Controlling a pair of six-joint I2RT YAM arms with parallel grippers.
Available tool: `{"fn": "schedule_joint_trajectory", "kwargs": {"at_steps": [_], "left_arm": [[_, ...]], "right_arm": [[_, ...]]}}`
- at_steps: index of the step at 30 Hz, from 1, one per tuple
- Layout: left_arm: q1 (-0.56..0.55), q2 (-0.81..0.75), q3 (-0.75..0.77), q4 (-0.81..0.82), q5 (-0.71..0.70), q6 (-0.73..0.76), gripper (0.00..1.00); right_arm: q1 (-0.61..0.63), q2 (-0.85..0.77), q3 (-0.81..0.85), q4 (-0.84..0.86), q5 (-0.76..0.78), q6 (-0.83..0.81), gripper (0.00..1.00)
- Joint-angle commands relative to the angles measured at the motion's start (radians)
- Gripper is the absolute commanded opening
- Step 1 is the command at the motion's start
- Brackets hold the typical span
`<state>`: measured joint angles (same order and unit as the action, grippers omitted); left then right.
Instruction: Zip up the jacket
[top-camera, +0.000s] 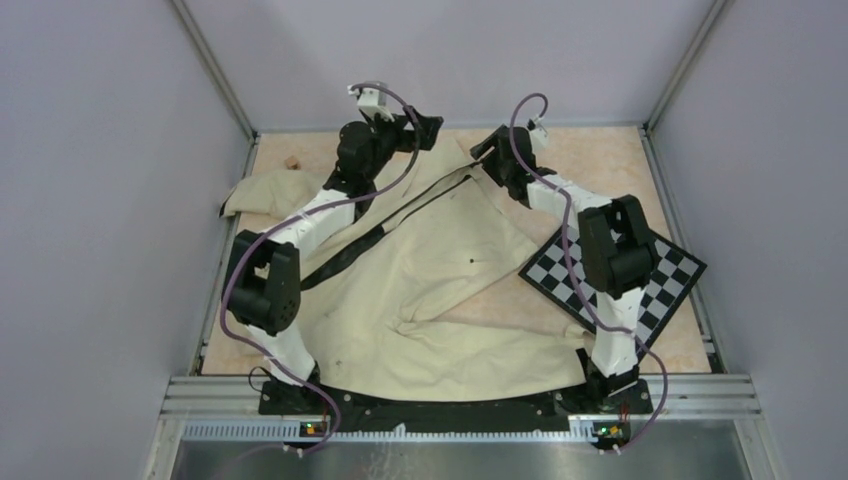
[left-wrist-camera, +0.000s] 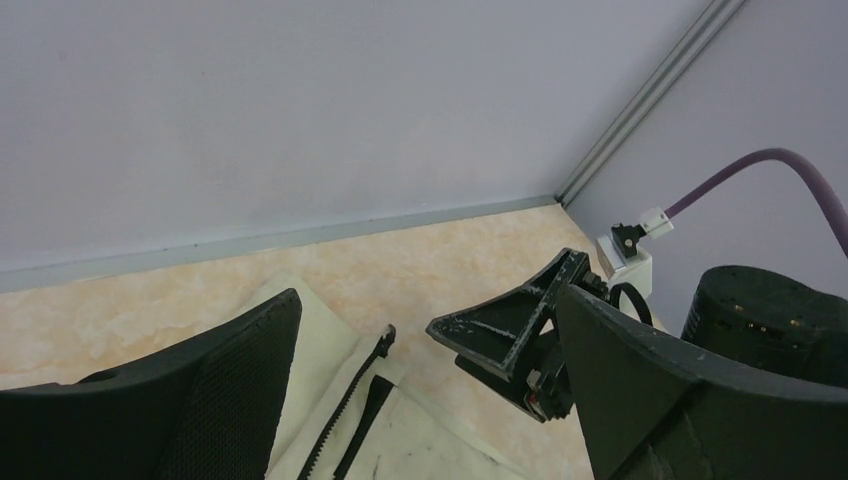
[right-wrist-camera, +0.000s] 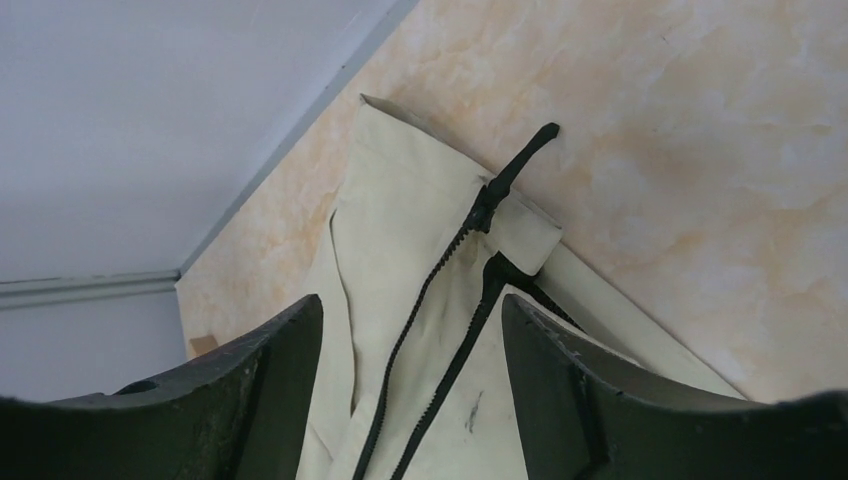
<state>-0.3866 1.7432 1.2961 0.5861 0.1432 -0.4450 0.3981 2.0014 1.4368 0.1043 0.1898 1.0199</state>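
Lining up: left gripper (left-wrist-camera: 428, 293) and right gripper (right-wrist-camera: 412, 305) hover spread, empty, over the jacket's (right-wrist-camera: 400, 180) zipper (right-wrist-camera: 485, 205) (halves apart); next probably means joining its ends.

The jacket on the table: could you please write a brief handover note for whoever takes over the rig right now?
Left gripper: open, empty, above the far end of the jacket.
Right gripper: open, empty, over the zipper end.
The jacket lies spread on the table, with the zipper running diagonally.
Done: nothing zipped at this end; the two rows of teeth lie apart.
Left: hold the end, join the halves and close the zipper. I can make out the slider at the end of one half.
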Motion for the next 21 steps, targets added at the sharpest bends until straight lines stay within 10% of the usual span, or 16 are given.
{"fn": "schedule_joint_trajectory", "kwargs": {"at_steps": [1, 21], "left_arm": [[0.029, 0.063, 0.038, 0.013, 0.071, 0.041, 0.99], [0.072, 0.248, 0.107, -0.017, 0.268, -0.018, 0.99]], "right_arm": [[0.009, 0.061, 0.076, 0.042, 0.029, 0.075, 0.63], [-0.092, 0.346, 0.193, 0.166, -0.212, 0.088, 0.54]]}}
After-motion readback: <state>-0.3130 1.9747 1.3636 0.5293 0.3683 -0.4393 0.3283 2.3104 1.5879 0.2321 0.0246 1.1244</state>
